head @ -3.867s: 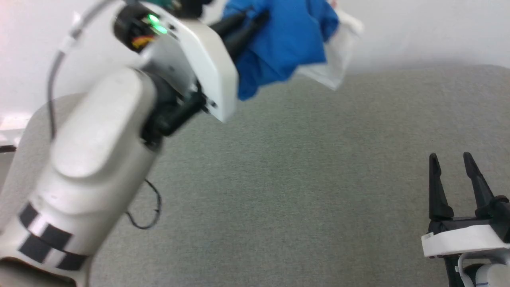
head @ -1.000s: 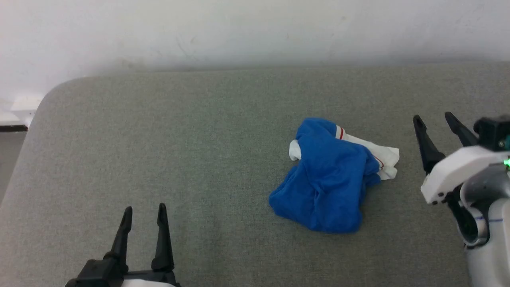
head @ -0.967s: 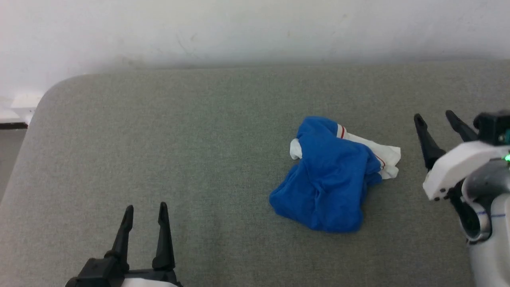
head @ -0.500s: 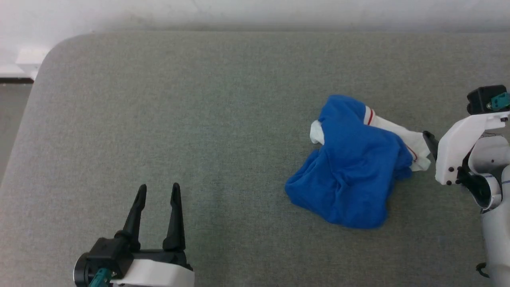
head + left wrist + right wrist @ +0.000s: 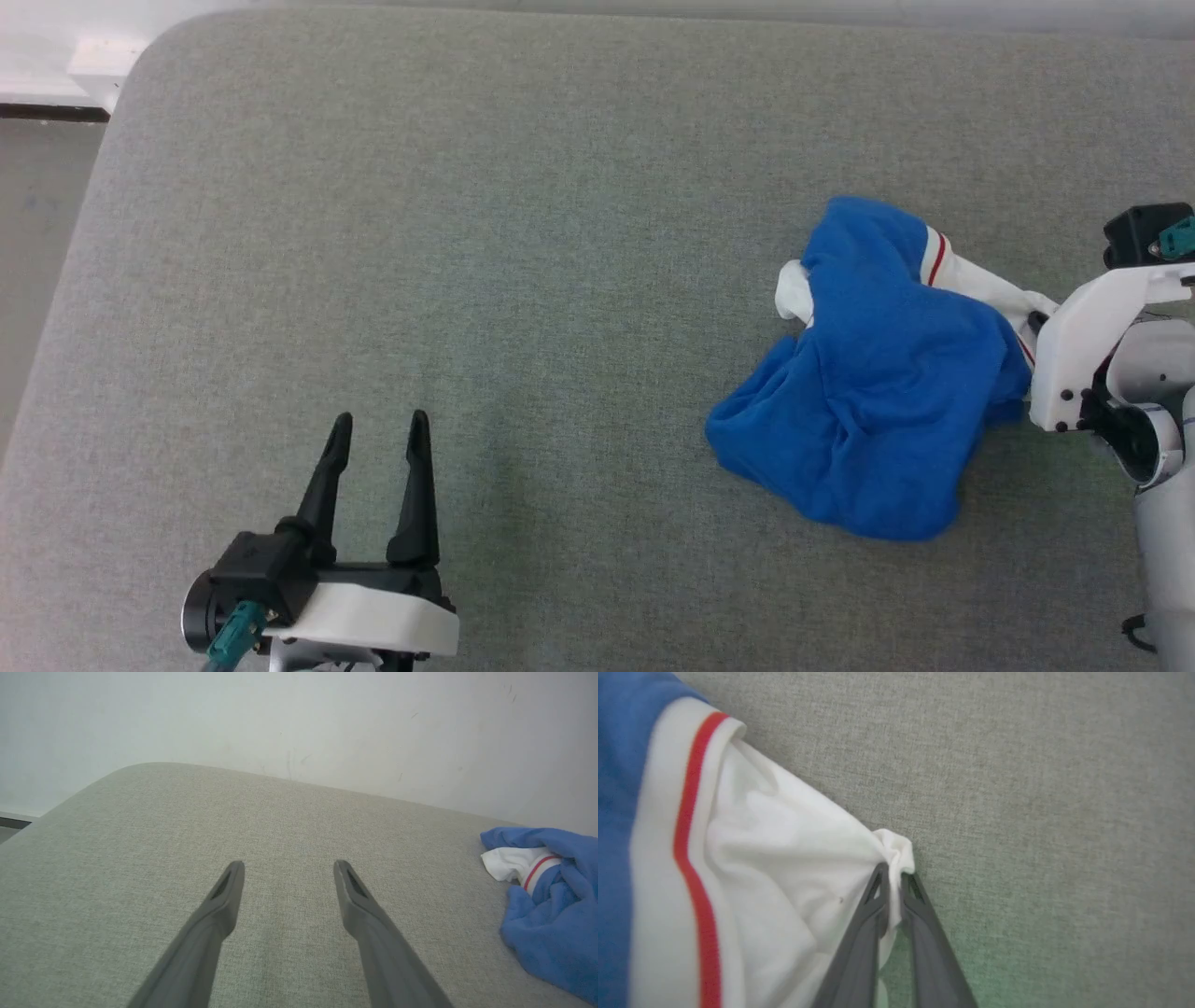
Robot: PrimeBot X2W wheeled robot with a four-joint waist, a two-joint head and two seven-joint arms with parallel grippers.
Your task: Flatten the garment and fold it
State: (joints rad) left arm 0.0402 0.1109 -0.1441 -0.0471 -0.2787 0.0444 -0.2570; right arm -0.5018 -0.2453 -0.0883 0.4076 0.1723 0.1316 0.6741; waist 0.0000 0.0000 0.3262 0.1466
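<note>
Left hand [image 5: 381, 417] hovers low at the near left over the grey tabletop [image 5: 523, 233], fingers spread wide, nothing between them, well apart from the shirt. The shirt [image 5: 868, 420] lies crumpled in a blue heap at the right side of the tabletop, not flattened, lettering hidden, one white sleeve [image 5: 775, 858] with a red stripe sticking out toward the right. Right hand [image 5: 893, 876] is pinched narrow on the very edge of that sleeve, just a small tuck of cloth between the fingers. Risks: the thin bite may slip out on pulling, and with nothing anchoring the heap, a pull likely drags the whole bundle instead of spreading it.
</note>
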